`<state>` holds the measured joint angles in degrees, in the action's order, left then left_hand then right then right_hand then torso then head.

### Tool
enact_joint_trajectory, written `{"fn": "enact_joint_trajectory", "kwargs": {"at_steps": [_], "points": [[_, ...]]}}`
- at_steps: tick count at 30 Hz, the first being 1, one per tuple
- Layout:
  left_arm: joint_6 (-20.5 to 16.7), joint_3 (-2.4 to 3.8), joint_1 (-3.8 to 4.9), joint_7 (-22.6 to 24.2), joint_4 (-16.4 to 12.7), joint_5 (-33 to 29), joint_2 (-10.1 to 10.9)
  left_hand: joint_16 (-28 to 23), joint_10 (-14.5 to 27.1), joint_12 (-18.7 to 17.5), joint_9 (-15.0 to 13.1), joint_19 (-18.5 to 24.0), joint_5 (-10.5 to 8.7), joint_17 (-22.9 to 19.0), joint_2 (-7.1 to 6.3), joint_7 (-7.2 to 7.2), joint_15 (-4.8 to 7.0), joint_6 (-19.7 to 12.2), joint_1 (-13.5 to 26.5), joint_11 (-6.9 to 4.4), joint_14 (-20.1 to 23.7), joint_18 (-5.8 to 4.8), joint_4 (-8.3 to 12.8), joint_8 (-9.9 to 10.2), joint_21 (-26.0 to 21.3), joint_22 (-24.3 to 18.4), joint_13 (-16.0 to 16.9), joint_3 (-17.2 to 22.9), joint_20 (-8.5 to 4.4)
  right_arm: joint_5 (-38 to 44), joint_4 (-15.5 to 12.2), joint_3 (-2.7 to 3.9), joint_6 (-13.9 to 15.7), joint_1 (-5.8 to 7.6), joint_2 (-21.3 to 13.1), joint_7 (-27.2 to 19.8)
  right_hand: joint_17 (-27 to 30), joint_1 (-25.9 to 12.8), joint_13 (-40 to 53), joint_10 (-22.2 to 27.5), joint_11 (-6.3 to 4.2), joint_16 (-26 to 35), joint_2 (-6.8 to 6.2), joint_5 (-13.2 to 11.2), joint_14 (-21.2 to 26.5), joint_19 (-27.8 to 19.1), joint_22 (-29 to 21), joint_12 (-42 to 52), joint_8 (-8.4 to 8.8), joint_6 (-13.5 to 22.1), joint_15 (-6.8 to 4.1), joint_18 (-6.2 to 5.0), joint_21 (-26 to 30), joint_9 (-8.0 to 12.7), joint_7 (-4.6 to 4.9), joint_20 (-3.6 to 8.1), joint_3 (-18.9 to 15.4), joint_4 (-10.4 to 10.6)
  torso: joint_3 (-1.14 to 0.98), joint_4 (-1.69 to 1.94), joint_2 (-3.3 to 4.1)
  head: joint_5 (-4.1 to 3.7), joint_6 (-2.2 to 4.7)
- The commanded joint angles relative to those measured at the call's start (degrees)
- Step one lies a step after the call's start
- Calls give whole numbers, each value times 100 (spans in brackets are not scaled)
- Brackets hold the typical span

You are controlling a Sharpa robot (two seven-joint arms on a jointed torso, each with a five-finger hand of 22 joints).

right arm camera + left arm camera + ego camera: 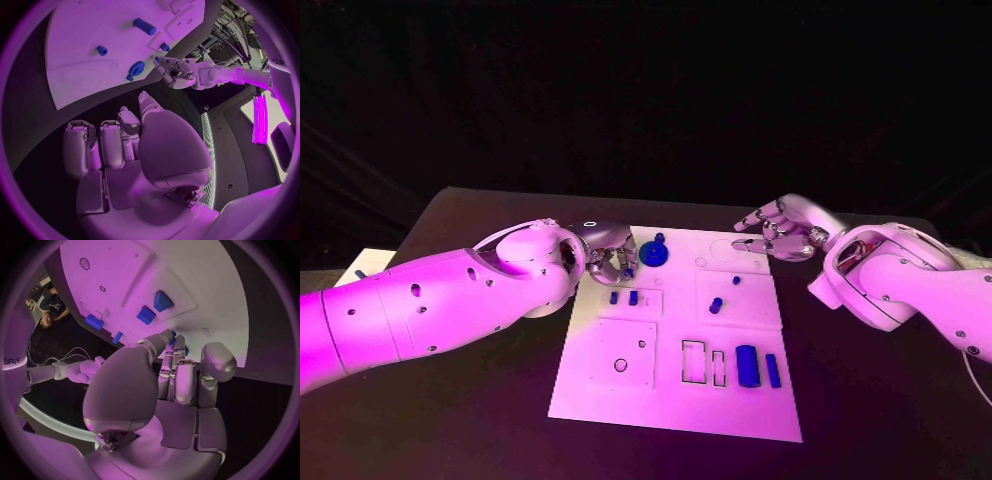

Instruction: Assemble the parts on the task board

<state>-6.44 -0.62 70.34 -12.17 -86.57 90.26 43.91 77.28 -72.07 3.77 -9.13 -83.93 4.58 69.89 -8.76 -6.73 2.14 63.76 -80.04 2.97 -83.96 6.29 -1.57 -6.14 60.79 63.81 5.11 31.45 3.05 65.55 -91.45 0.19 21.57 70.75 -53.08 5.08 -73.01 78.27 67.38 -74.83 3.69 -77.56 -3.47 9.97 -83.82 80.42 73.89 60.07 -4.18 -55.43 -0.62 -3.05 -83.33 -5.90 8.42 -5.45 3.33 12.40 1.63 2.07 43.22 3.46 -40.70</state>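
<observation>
The white task board (pixel 610 395) lies in the middle of the table. My left hand (pixel 607 250) is over its far left part and pinches a small blue part (pixel 627 272) at its fingertips; the same blue part (pixel 172 334) peeks past the thumb in the left wrist view. Just right of that hand a round blue part with a knob (pixel 655 253) stands on the board. Two short blue pegs (pixel 623 297) stand in the board below the hand. My right hand (pixel 783 230) hovers at the board's far right corner, fingers loosely bent and apart, holding nothing.
More blue parts are on the board: a peg (pixel 715 305) near the middle, two upright bars (pixel 757 367) at the near right, beside two empty slots (pixel 702 362). A square recess (pixel 622 355) lies at the near left. Black table (pixel 877 400) surrounds the board.
</observation>
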Motion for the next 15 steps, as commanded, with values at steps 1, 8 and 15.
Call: {"fn": "enact_joint_trajectory", "kwargs": {"at_steps": [1, 8, 15], "points": [[85, -1, -3, 34, -28, -22, -11, 21, -11, -18, 0, -142, -8, -2, -7, -12, -37, 30, 69, 19, -266, -35, -8, 23, 4, 0, -6, 22, 46, 34, 3, 0, -66, -2, 9, -21, -7, 4, 6, -22, -32, 29, 62, 34, -265, -35, 3, 19, -7, -31, -32, -49, 24, -8, 3, 9, -24, -3, 0, -3, 0, 5, -6], [112, -2, -3, -8, -17, -22, -8, 21, -11, -18, 0, -142, -8, -2, -7, -12, -37, 30, 69, 19, -266, -35, -8, 23, 4, 0, -6, 22, 46, 34, 8, 0, -72, -2, 13, -16, -7, 4, 6, -22, -32, 29, 62, 34, -265, -35, 3, 19, -7, -31, -32, -49, 24, -8, 3, 9, -24, -3, 2, 6, -1, 3, -5], [175, -3, -3, -34, -15, -22, -14, 15, -18, -15, 0, -140, -9, -15, -8, -9, -35, 37, 73, 17, -264, -32, -4, 24, -5, -6, -6, 22, 46, 34, 9, 0, -73, -2, 18, -15, -7, 4, 6, -22, -32, 29, 62, 34, -265, -35, 3, 19, -7, -31, -32, -49, 24, -8, 3, 9, -24, -3, 3, 1, 1, 13, -13]]}}
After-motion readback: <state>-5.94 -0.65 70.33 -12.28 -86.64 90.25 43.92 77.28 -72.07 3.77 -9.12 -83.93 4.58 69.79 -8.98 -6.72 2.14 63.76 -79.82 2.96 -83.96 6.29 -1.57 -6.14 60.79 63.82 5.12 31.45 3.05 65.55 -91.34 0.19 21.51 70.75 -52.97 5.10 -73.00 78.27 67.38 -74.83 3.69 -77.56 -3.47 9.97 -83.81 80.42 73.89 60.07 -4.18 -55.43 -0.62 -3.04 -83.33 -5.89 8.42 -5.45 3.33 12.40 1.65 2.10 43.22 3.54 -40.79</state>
